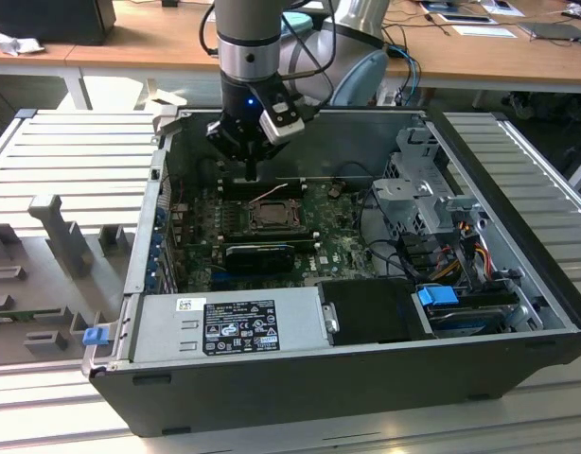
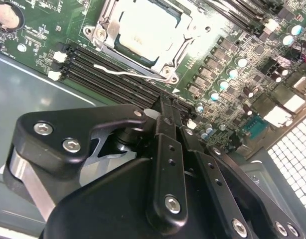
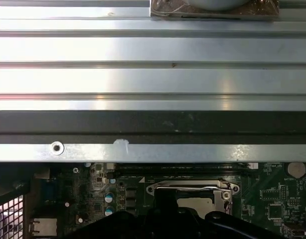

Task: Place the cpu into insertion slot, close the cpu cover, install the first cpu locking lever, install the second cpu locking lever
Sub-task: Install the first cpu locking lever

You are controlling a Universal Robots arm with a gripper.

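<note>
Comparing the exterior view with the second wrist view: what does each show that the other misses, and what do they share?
Exterior view alone: the whole open case, the power supply, the drive cage and the desks behind. Second wrist view alone: the coin cell and the capacitor rows up close. Both: the gripper over the board, and the cpu cover down around the cpu.

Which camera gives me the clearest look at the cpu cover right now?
The second wrist view: the cpu cover sits close and unobstructed there, its frame lying around the pale square in the socket. The first wrist view shows its frame partly hidden behind the dark hand. In the exterior view it is small and distant, below the hand.
</note>
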